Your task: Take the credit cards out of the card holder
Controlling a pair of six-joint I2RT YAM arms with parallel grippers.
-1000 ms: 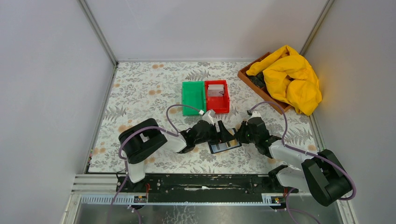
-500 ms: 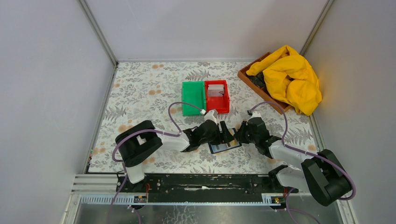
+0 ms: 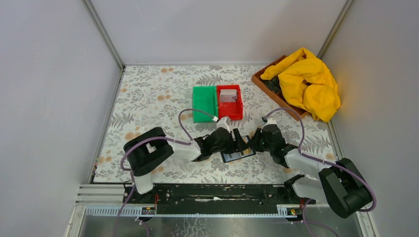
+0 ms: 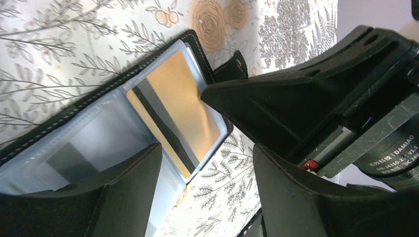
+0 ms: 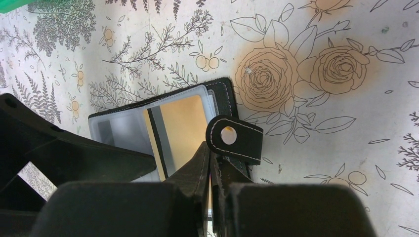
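Card holder [image 5: 118, 129] open, gold card [image 5: 184, 123] inside — left gripper [image 4: 207, 153] apart, right gripper [image 5: 211, 154] together.

table cover [image 3: 148, 94]: white, grey fern and leaf print, tan roses. card holder [image 5: 226, 96]: black, pale stitching, glossy bluish-grey sleeves. strap [image 5: 242, 143]: black, silver snap. card [image 5: 188, 123]: gold-tan, dark stripe with a grey band beside it. green bin [image 3: 204, 102], red bin [image 3: 240, 106]. cloth [image 3: 309, 81]: yellow. tray [image 3: 259, 79]: brown. arm links [image 3: 306, 165]: white, black joints. cables [image 3: 190, 114]: purple.
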